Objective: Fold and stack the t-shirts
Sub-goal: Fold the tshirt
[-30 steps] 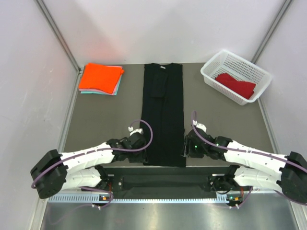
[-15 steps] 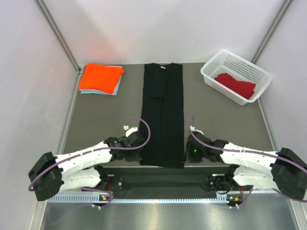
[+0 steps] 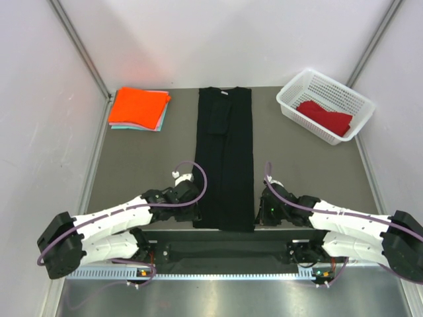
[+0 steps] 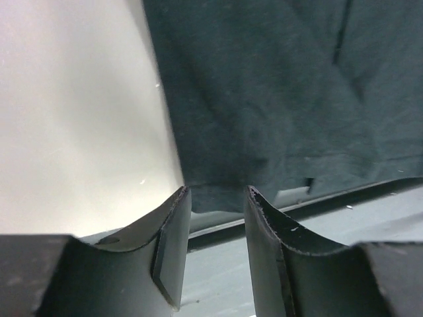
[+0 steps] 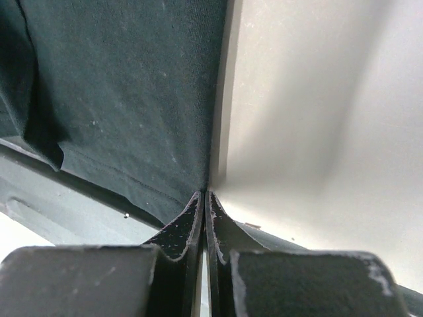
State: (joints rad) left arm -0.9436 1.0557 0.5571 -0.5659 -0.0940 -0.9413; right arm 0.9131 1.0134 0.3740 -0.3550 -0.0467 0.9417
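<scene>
Black cloth fills the middle of the grey surface (image 3: 145, 165): the large black t-shirt (image 3: 225, 158) lies flat there, folded into one long narrow strip. Its collar is at the far end and its hem is at the near edge, just in front of the bases of the arms.

The left claw (image 3: 195, 212) is low at the near left corner of this strip. In the left wrist view its two fingers (image 4: 173, 221) stand apart with a clear gap, and the corner of the hem lies just in front of the tips. No cloth is between them.

The right claw (image 3: 259, 212) is at the near right corner. In the right wrist view its fingers (image 5: 225, 228) are pressed together, and the tips meet the right edge of the black t-shirt. I cannot tell if a thin layer of cloth is caught between them.

At the far left corner the orange t-shirt (image 3: 137, 107) lies folded on the pale teal t-shirt (image 3: 161, 119), of which only a thin border shows. At the far right stands a white mesh basket (image 3: 324, 87), and the dark red t-shirt (image 3: 324, 117) lies crumpled inside it.
</scene>
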